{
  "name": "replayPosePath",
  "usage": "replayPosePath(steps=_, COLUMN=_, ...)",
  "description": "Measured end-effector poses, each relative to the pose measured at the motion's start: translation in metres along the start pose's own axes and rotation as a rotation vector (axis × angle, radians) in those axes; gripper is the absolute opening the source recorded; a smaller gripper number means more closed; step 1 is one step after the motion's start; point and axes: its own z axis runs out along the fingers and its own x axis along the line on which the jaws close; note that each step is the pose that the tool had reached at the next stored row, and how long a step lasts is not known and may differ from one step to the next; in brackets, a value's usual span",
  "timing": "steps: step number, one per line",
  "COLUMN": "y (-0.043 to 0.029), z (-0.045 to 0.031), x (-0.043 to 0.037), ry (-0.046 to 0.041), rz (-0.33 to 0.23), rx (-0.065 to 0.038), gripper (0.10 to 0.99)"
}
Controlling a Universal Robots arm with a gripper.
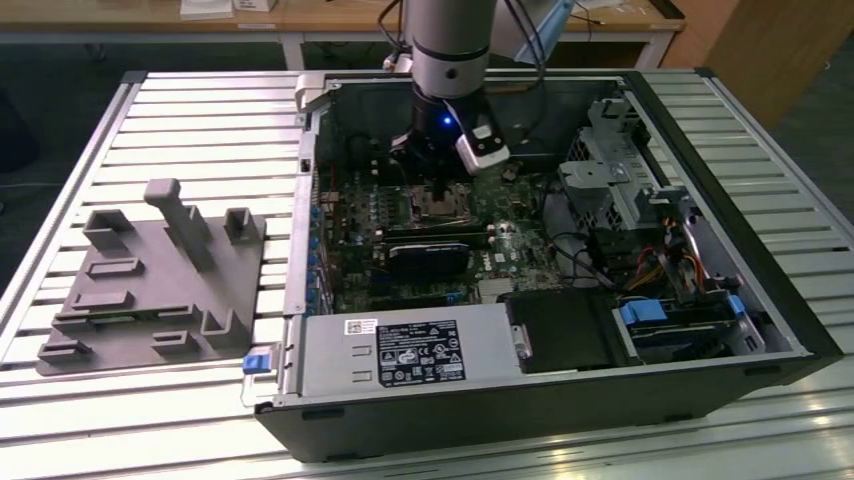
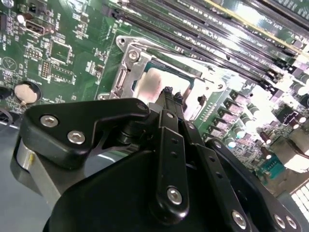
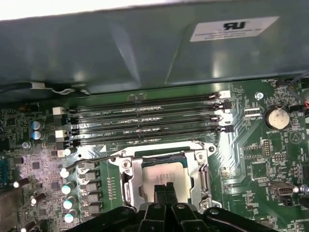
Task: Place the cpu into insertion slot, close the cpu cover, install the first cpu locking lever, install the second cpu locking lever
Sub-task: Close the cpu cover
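One cpu (image 3: 161, 173) just under the claw (image 3: 164, 186)

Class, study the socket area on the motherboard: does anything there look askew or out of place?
One thing: a thin wire lever juts out sideways from the cpu cover toward the capacitors, rather than lying along the frame, so it looks unlatched. The cpu sits square inside the cover.

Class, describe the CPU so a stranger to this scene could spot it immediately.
Start at the open computer case on the slatted table and find the green motherboard inside. Beside the long black memory slots sits the silvery, frame-like cpu cover; the cpu is the flat pale-grey square within it, unlike the dark chips around.
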Motion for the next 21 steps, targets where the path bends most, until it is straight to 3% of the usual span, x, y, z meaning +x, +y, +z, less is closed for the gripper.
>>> replayPosePath(steps=8, y=-0.0014, z=0.0012, x=0.0112, ry=-0.0130, rz=0.000, rx=-0.002, gripper=0.106)
replayPosePath(steps=21, y=-0.0028, z=0.0085, x=0.0209, ry=-0.0146, rz=0.000, rx=-0.003, gripper=0.106)
